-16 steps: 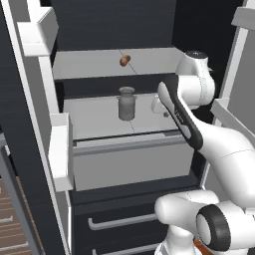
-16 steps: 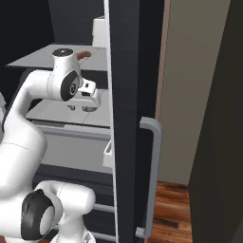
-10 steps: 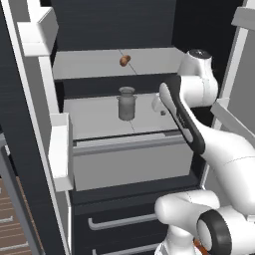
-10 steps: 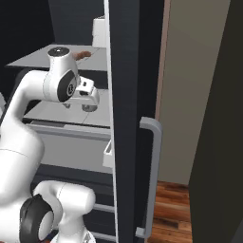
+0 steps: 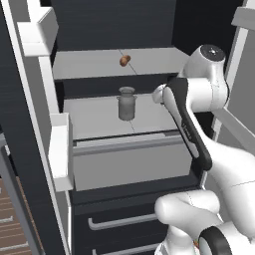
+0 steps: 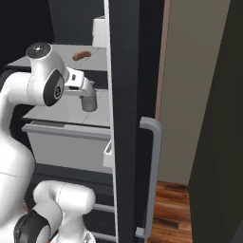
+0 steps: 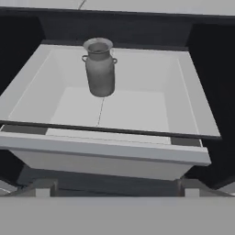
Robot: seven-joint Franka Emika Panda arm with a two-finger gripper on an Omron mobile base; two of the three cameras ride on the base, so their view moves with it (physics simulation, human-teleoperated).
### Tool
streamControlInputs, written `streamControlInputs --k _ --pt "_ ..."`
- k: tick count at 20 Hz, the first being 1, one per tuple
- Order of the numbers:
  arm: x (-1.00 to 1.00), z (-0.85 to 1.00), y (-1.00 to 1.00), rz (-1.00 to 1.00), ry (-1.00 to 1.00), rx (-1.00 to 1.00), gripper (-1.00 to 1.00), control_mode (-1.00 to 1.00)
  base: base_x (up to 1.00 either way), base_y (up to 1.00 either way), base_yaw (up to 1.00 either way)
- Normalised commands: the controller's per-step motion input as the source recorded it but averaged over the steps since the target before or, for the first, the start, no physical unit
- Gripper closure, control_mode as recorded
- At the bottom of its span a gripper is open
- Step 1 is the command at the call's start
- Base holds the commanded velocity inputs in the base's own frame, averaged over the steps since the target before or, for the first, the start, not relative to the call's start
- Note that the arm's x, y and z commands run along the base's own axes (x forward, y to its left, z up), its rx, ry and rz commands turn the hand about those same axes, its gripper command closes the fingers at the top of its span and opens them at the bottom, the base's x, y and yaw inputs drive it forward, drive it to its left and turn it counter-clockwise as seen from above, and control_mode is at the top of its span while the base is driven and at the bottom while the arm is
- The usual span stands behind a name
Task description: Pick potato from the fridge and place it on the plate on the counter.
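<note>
Nothing of the task is judged done. In the left base view, the potato (image 5: 124,60) is seen upper centre on the fridge's upper shelf (image 5: 89,64), untouched; the grey jar (image 5: 126,103) stands below it. The gripper (image 6: 88,95), centre-left in the right base view, is spread wide and empty. Grasping and plating remain.

Both base views look from behind the arm, left and right, forward and down into the open fridge (image 5: 149,60), sharing its shelves and jar (image 5: 126,103). The hand view faces the jar (image 7: 99,67) closer, from above.
</note>
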Motion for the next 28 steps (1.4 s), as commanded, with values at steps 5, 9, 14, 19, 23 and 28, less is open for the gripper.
streamControlInputs --k 5,9,14,19,23,28 --pt "-0.22 0.45 0.18 0.00 -0.24 0.00 -1.00 -1.00 0.00 0.00 0.00" --pt "-0.15 0.34 0.29 0.00 -0.27 0.00 -1.00 -1.00 0.00 0.00 0.00" --pt "-0.02 0.31 0.24 0.00 -0.21 0.00 -1.00 -1.00 0.00 0.00 0.00" --pt "0.08 0.32 0.17 -0.05 -0.06 0.02 -1.00 -1.00 0.00 0.00 0.00" --pt "0.33 0.29 0.09 -0.04 0.00 0.01 -1.00 -1.00 0.00 0.00 0.00" --pt "0.48 0.12 0.02 -0.03 0.01 0.01 -1.00 -1.00 0.00 0.00 0.00"
